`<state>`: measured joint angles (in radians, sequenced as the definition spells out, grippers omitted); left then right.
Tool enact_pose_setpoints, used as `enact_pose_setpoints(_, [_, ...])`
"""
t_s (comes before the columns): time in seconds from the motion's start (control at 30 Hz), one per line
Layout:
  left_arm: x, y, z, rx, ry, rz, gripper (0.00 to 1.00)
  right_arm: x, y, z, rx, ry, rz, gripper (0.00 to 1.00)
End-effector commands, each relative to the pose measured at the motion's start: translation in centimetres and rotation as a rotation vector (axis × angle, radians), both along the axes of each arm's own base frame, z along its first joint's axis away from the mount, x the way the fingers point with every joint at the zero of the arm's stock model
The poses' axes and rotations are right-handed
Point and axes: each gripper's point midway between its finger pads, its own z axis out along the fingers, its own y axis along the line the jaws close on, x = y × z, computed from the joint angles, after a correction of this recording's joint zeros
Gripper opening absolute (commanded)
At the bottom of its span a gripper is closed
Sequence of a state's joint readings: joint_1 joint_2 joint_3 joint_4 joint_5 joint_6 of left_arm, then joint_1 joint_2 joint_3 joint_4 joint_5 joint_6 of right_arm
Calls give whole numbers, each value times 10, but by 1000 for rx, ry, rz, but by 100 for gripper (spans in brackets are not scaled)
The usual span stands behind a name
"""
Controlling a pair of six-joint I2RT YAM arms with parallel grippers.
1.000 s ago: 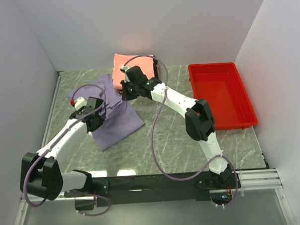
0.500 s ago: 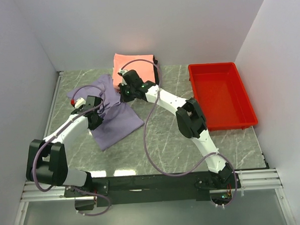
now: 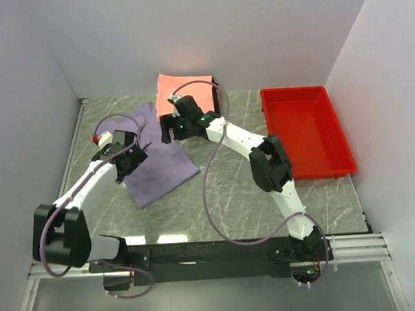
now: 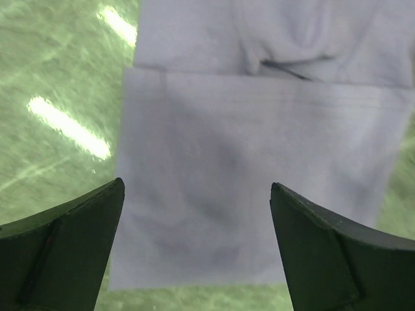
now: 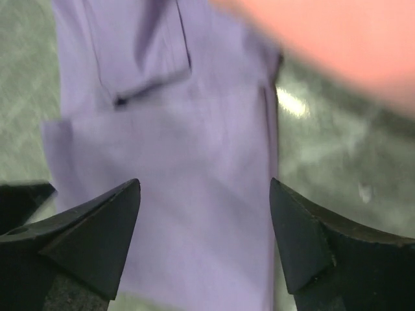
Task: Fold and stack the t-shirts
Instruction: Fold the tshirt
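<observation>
Jaws of the left gripper and right gripper stand spread wide, holding nothing. The lavender t-shirt lies flat beneath both pairs. A folded salmon-pink t-shirt sits just beyond the right pair.

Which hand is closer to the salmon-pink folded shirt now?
Right. The right hand is open over the lavender shirt's right edge, just short of the salmon-pink shirt; the left hand, also open, is over the lavender shirt's left side, farther off.
</observation>
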<state>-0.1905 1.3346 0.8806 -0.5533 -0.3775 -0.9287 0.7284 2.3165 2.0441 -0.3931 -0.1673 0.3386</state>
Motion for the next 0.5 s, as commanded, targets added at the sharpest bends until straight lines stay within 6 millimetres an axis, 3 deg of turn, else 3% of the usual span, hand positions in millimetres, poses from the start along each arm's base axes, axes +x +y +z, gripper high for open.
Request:
enact_pose_setpoints(0.0, [-14,-15,6,-87,-34,-39,100,-16,-16,63,80,-70,-10,89])
enact_pose_setpoints(0.13, [-50,-39,-5,-163,-9,-62,99,-47,-39,55,95,-24,-36,89])
enact_pose_setpoints(0.23, [-93,-51,-26,-200,50,-50,100,-76,-62,34,77,43,-47,90])
enact_pose_setpoints(0.37, [-129,-46,-52,-238,115,45,100,-93,-76,14,55,86,-62,90])
enact_pose_setpoints(0.47, [-140,-38,-62,-251,112,130,99,-98,-83,-3,32,112,-81,90])
